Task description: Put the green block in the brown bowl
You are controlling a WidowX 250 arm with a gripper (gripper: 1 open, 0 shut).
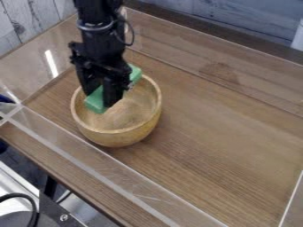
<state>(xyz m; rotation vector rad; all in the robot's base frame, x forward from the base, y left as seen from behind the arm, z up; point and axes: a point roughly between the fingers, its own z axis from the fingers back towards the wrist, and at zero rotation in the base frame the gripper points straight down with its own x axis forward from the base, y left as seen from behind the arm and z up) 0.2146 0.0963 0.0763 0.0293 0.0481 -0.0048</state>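
Here we are over the bowl, and the green block [99, 98] is the brightest thing in view: a plain, vivid green bar, a little blurred, slanting from its upper right end down to its lower left. Part of it disappears behind the dark fingers, so its full length can't be made out. Where is it? Right at the tip of the black gripper [97, 86], and the jaws are closed on it, one finger on either side, a firm-looking grip!

Below the tool, the brown bowl [133, 131] opens up, round, pale tan wood, thick smooth rim, and the block hangs over the left part of its opening in this view. Is it touching the wood inside? From this angle, I cannot tell.

Now the arm [99, 31]: it comes in from the top of the view, dark and bulky, reaching down with the gripper pointing towards the bowl. The gripper's body covers the far left part of the rim, while the rim to the right of the tool shows plainly. Another bit of green [135, 71] peeks out just beside the gripper, on its right, near the far rim, and it is the upper right end of the same block. Under it all, the brown wooden table [225, 133] stretches away to the tool's right.
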